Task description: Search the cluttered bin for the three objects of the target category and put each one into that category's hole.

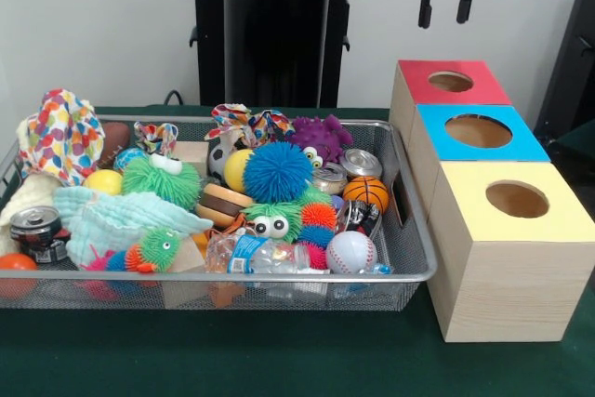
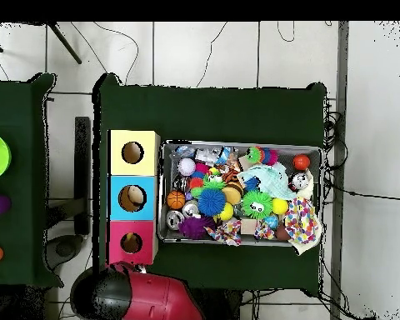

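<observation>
Gripper (image 1: pixel 445 8): red body with two black fingers hanging down at the top of the front view, spread apart with nothing between them, raised well above the red-topped box (image 1: pixel 451 82).

Boxes: three pale wooden boxes in a row, touching each other, each with one round hole in its coloured top. Behind the blue-topped box (image 1: pixel 479 131) stands the red one; in front of it stands the yellow-topped box (image 1: pixel 517 200). In the overhead view a pale object shows inside the blue box's hole; what it is cannot be told.

Bin: silver wire-mesh bin (image 1: pixel 409 258) just beside the boxes, on the dark green surface (image 1: pixel 279 360). It is crowded to the rim.

Contents, from the box side outward:
- Small orange basketball (image 1: pixel 366 192), with a white baseball (image 1: pixel 350 252) in front of it.
- Silver can (image 1: pixel 360 164) lying tilted; no writing readable.
- Purple fuzzy toy (image 1: pixel 319 138) with eyes, at the far wall.
- Blue spiky ball (image 1: pixel 277 172), near the middle.
- Green fuzzy creature (image 1: pixel 271 220) with large eyes.
- Crushed clear plastic bottle (image 1: pixel 256 256) with a blue label; its text is too small to read.
- Green spiky toy (image 1: pixel 160 178).
- Pale mint cloth (image 1: pixel 112 220).
- Patterned multicoloured cloth (image 1: pixel 63 137), draped over the far corner.
- Dark can (image 1: pixel 35 228), lettering illegible.
- Orange ball (image 1: pixel 16 267), at the near corner.

Which category is the target cannot be told.
</observation>
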